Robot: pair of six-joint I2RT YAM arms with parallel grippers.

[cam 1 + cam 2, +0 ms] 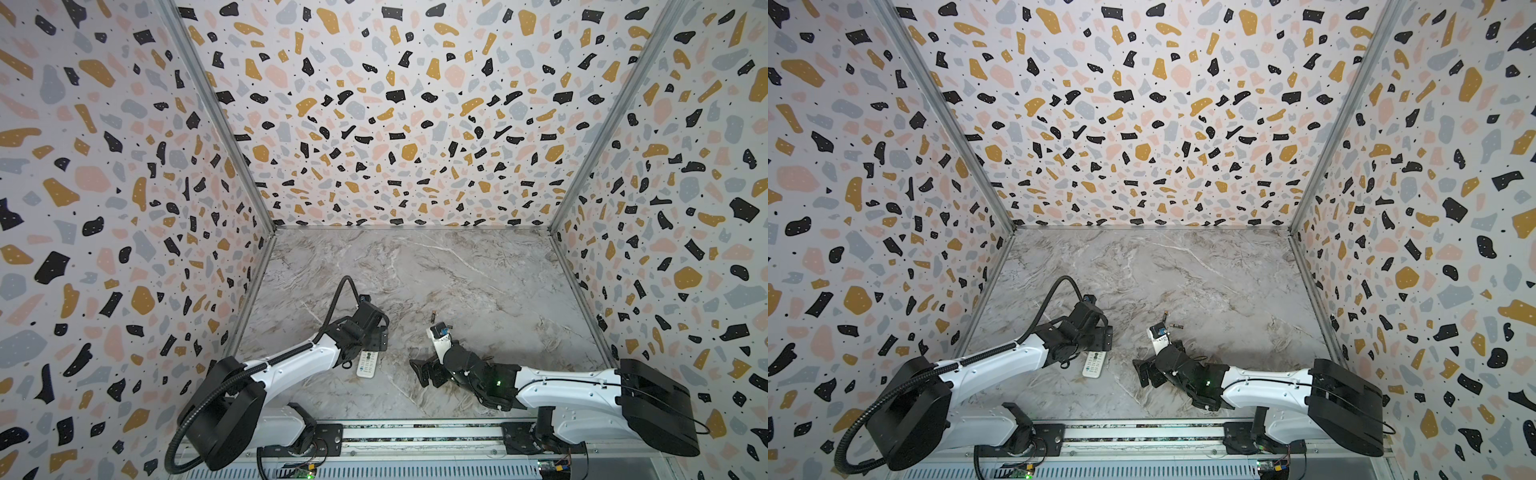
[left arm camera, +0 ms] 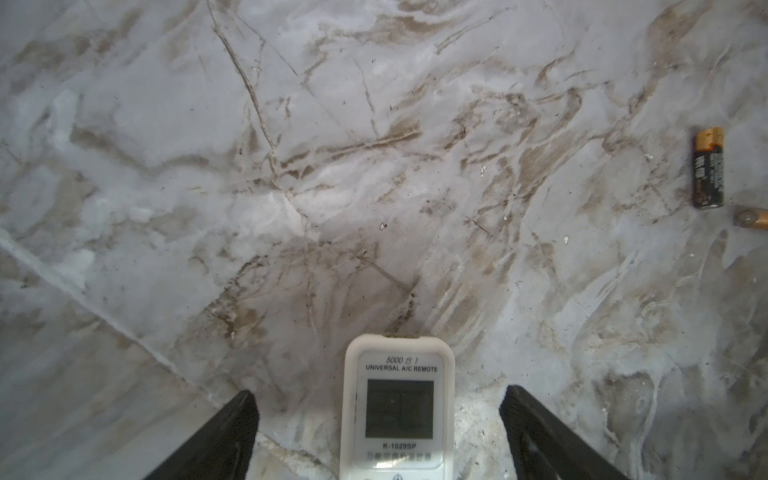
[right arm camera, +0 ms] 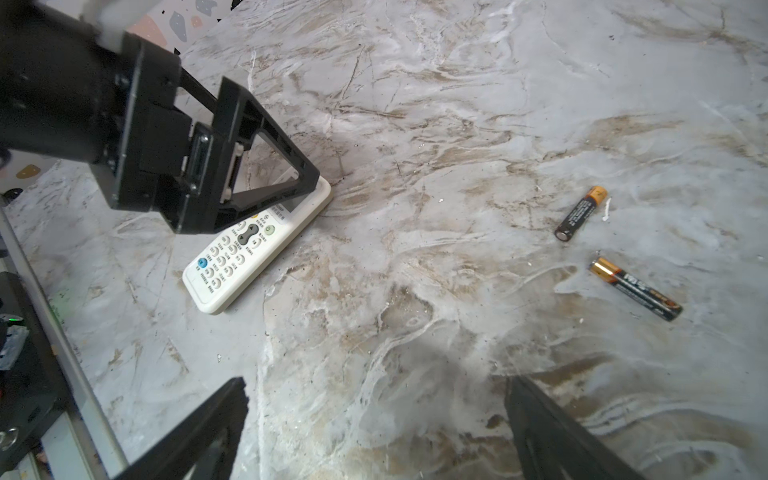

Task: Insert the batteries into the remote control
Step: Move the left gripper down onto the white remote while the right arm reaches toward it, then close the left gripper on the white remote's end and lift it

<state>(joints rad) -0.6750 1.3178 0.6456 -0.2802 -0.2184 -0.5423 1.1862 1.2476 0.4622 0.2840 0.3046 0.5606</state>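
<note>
When seen in both top views: A/C remote control (image 1: 368, 365) face-up on tabletop (image 1: 478, 270) beneath left gripper (image 1: 376, 345). Left wrist: fingers (image 2: 220, 440) wide, straddling it, untouching. Right wrist: right gripper (image 3: 376, 381) wide, empty; AAA batteries (image 3: 582, 212) nearby. Likely light, slick; pinch long edges.

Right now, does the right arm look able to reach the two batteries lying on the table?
Probably yes. The batteries lie bare on the table in front of the right arm's open jaws, with nothing over them. The left arm is off at the remote control.
</note>
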